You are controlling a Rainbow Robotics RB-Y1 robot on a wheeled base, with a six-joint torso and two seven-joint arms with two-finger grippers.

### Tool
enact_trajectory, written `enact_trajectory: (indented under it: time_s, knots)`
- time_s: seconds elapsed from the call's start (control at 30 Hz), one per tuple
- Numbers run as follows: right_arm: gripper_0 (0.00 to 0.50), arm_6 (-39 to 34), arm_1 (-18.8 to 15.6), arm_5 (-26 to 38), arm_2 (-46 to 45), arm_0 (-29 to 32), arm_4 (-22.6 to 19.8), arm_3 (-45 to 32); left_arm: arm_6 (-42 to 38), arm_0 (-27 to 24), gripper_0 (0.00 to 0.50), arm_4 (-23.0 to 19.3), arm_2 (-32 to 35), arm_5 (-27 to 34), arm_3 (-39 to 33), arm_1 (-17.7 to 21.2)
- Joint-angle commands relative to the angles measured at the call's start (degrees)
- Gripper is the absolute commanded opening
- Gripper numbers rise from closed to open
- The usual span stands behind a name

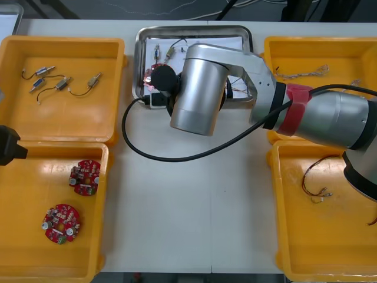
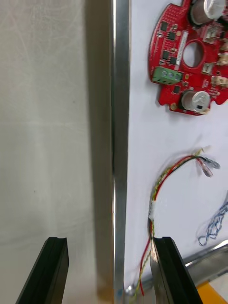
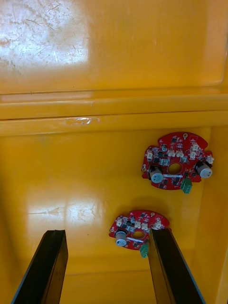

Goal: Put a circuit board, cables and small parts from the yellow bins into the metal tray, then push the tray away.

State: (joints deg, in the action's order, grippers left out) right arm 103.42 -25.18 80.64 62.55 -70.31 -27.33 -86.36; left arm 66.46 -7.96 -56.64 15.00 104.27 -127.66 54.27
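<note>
Metal tray rim lies inside the right pincer (fingers spread).

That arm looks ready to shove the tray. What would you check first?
1. The circuit board lies in the metal tray: ok.
2. The red and yellow cable and blue and white cable lie inside: ok.
3. The small metal parts lie inside: ok.
4. The right gripper is open, astride the tray's near rim: ok.
5. That cable clear of the inner finger: cannot tell.
6. The left gripper, open, parked over a yellow bin: ok.
</note>
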Motion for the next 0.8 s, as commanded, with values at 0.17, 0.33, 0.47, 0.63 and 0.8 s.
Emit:
enact_trajectory:
  time_s: [0.17,0.33,0.47,0.63,0.8]
  knots:
    - [0.5,-4.63,-1.36,8.57,-13.77,1.06,-6.16,-6.54,1.4,1.2,0.5,-0.14,1.52,-0.48,-1.63,1.98]
    - [0.5,-10.61,-2.51,14.02,-20.54,2.02,-10.11,-6.62,1.4,1.2,0.5,-0.14,1.52,-0.48,-1.63,1.98]
    - [0.5,-15.8,-3.47,17.8,-24.14,2.37,-11.43,-6.54,1.4,1.2,0.5,-0.14,1.52,-0.48,-1.63,1.98]
    - [0.5,-24.06,-5.76,23.16,-28.89,3.08,-13.1,-6.54,1.4,1.2,0.5,-0.14,1.52,-0.48,-1.63,1.98]
    - [0.5,-29.42,-8.4,27.91,-34.77,5.8,-13.54,-8.21,1.4,1.2,0.5,-0.14,1.52,-0.48,-1.63,1.98]
